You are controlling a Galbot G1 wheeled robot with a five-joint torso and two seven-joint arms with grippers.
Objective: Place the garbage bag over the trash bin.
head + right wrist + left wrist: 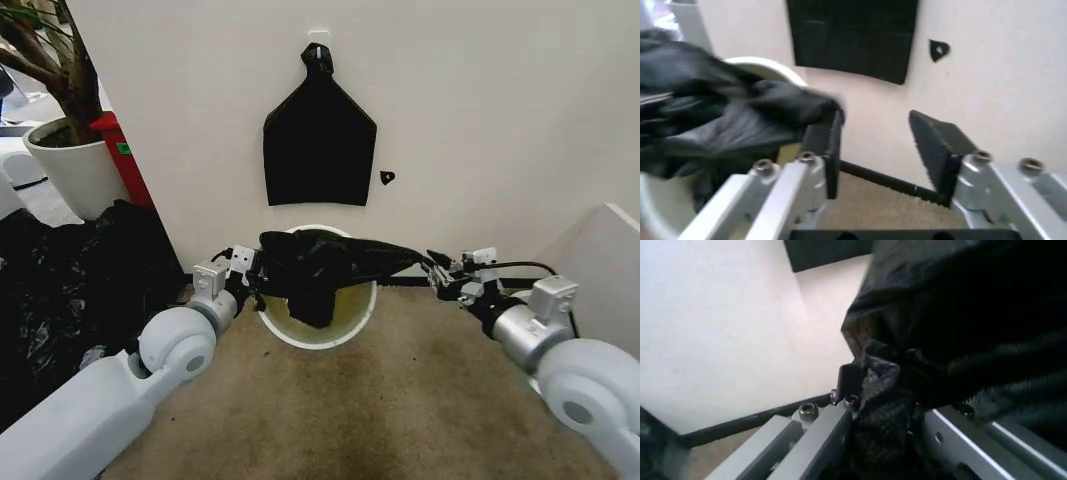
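A heap of crumpled black plastic sheeting [70,290] fills the floor's left side, beside a large white plant pot [75,175]. Both grey arms reach forward and low from the near corners toward the wall. Between them a round white plastic bucket, the trash bin [300,335], stands on the tan floor against the wall, under a flat black shield-shaped bundle [318,140] hanging there. The thin, glossy, wrinkled black garbage bag [325,262] lies stretched across the bin's rim, one fold sagging inside. The left gripper [250,275], at the bin's left edge, is clamped on bunched bag plastic. The right gripper [877,150], off the bin's right edge, has its jaws spread, the bag's end touching one pad [832,150].
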